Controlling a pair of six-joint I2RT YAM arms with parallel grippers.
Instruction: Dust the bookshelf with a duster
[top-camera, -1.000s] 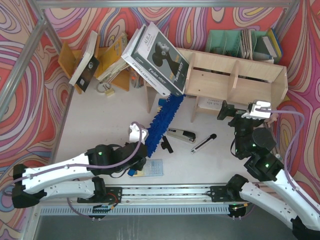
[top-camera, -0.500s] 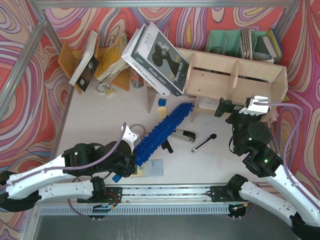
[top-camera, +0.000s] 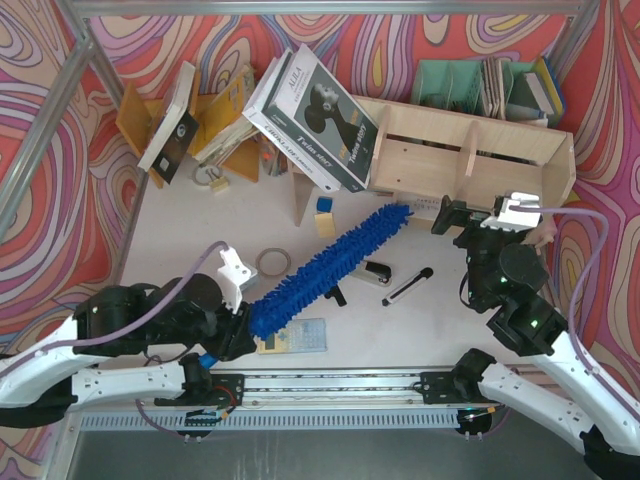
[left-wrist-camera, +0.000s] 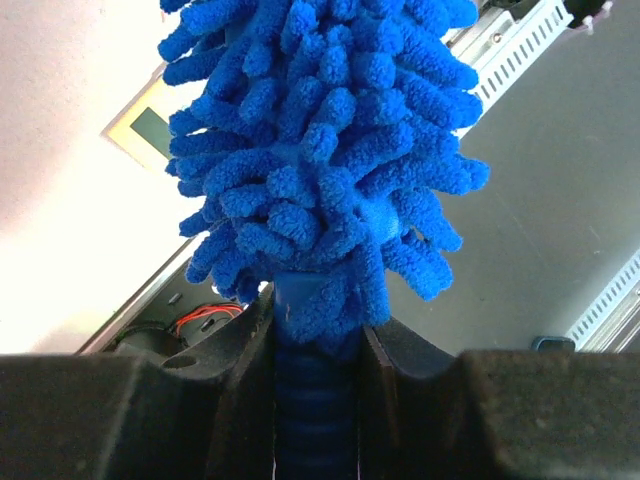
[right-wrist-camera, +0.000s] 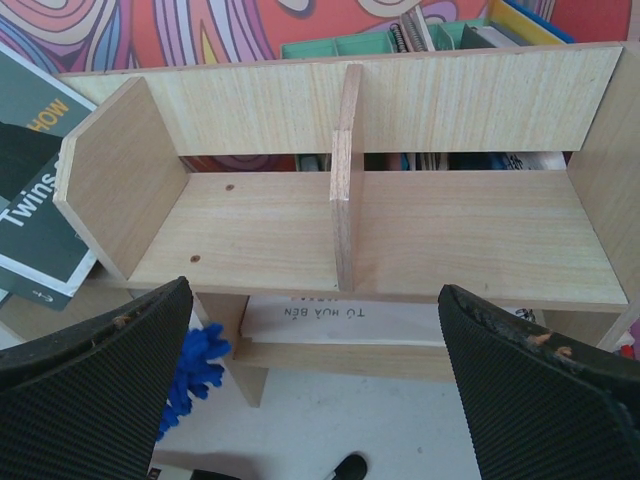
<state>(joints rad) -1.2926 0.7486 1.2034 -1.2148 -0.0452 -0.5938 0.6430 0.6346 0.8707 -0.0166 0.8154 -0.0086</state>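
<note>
Clamped tight around the handle of the duster (top-camera: 330, 262), the left gripper (top-camera: 240, 328) is seen at the near left of the table (top-camera: 170, 240). In the left wrist view the ribbed blue handle is pinched between the two black fingers (left-wrist-camera: 240, 370) with no gap at either side. Most of the handle is hidden by them and by the fluff, and the duster's far end is cut off by the top of that view.

From above, the duster is seen stretched slantwise away and to the right, its tip just beside the front left leg of the shelf (top-camera: 470, 150). Whether the tip touches the leg, or whether the fluff rests on the table, cannot be told. A stapler (top-camera: 375, 272) is partly covered by the duster's middle, and a flat card (top-camera: 300, 335) by its near end. A pen (top-camera: 408, 285) lies apart to the right, and a tape roll (top-camera: 270, 262) just to the left.

The right gripper (right-wrist-camera: 312, 290) is held wide open with nothing between its fingers, faced at the shelf front. In its view two compartments split by one divider are shown, the right end being cut off. Only a tuft of the duster is seen beside the left finger. The shelf's left corner is covered by leaning books (top-camera: 315, 115).
</note>
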